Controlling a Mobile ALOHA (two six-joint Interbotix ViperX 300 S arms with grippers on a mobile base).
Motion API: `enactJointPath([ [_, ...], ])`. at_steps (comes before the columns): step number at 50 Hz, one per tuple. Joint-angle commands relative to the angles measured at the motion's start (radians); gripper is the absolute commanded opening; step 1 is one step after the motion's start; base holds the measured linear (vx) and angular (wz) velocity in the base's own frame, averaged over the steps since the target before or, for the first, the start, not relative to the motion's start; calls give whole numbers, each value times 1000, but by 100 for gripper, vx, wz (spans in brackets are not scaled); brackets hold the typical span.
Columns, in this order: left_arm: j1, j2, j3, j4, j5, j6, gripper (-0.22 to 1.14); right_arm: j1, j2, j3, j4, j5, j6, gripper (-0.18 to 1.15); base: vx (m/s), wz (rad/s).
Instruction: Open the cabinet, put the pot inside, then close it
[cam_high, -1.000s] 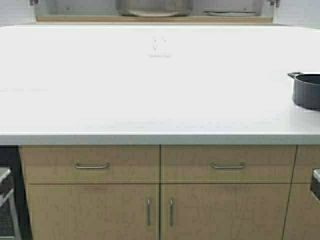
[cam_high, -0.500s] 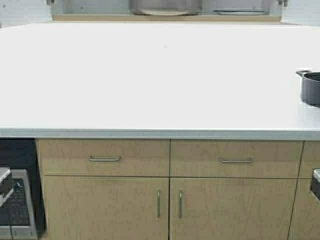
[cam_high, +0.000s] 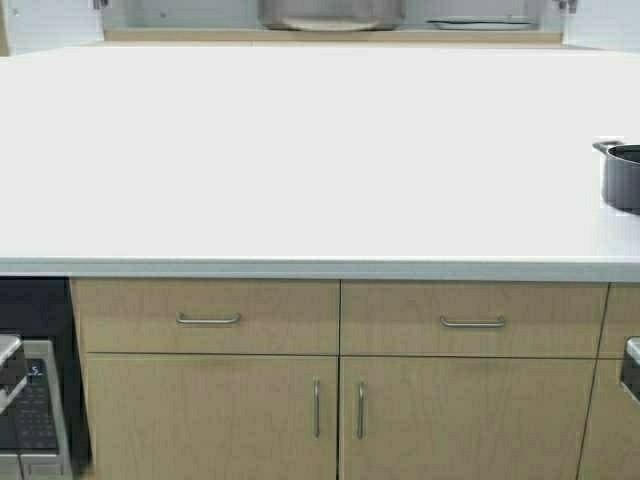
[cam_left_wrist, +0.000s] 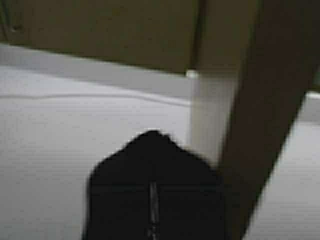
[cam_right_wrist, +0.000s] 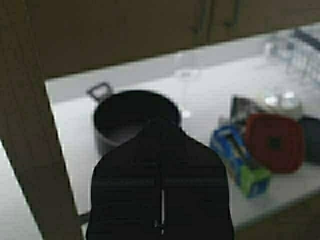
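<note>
Pot (cam_high: 330, 14): inside open cabinet (cam_high: 330, 36).
Change: base halted, view steady.
Hands (cam_left_wrist: 152, 200) (cam_right_wrist: 161, 200): both closed, empty.
Remaining: shut doors.

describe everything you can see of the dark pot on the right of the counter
The dark bluish-grey pot stands upright on the white countertop at the right edge of the high view, partly cut off. One small loop handle juts from its rim. The right wrist view shows its round dark inside, apparently empty. Nothing else touches it.
</note>
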Motion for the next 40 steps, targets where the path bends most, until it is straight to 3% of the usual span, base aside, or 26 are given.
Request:
enactJointPath([
  [1, -95, -35, 6, -3, -6, -3, 4, 58, -20, -14, 2, -3, -2, 7, 3, 0],
  [9, -176, -86, 74, 0, -41, 3, 4, 152, -32, -9, -3, -3, -6, 7, 2, 0],
  [17, -178, -161, 163, 0, -67, 3, 4, 252, -94, 25, -5, -2, -31, 7, 1, -2],
  [29, -219, -262, 287, 3, -69, 11, 4, 391, -250, 175, -3, -2, -55, 7, 2, 0],
  [40, -293, -249, 249, 17, -97, 12, 4, 517, -337, 342, -2, -2, -54, 7, 2, 1],
])
